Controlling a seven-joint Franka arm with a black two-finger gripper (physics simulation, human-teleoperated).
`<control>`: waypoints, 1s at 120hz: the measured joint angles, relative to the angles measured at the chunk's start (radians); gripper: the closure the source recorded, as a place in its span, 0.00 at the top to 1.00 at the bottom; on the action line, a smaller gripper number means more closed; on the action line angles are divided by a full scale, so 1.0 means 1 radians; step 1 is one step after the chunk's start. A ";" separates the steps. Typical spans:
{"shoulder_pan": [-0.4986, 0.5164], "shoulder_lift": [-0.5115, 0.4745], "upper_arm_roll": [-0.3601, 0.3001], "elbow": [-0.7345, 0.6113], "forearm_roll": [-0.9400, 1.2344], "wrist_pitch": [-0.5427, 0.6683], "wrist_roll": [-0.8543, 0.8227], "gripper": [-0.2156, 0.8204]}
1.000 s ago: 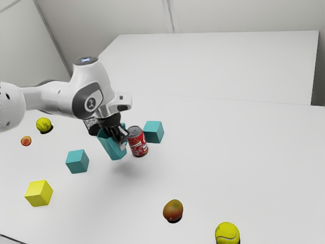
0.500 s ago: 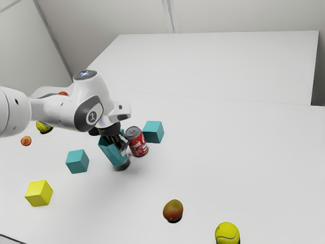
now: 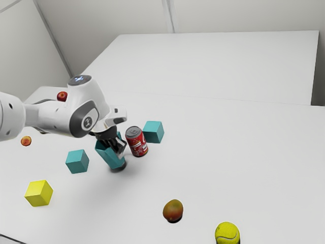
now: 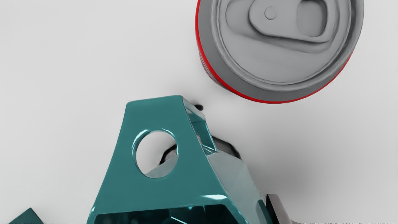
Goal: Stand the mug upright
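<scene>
The angular teal mug (image 4: pixel 155 115) is smooth and glossy, the red cylindrical can (image 3: pixel 137 146) at its two o'clock in the exterior view has a satin grey metal lid (image 4: pixel 286 65), and the yellow cube (image 3: pixel 39 193) at its eight o'clock seems matt, though small there.

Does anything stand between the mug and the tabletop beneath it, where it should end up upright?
Nothing visible stands between the tilted mug and the table beneath it. The red can stands close beside it, and might get bumped if the mug swings that way.
</scene>
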 joint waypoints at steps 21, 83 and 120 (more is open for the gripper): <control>-0.022 -0.005 0.002 -0.014 0.001 0.002 -0.007 0.04; -0.013 -0.005 0.002 -0.025 -0.014 0.001 -0.010 0.22; -0.011 -0.006 0.002 -0.022 -0.015 0.001 -0.001 0.50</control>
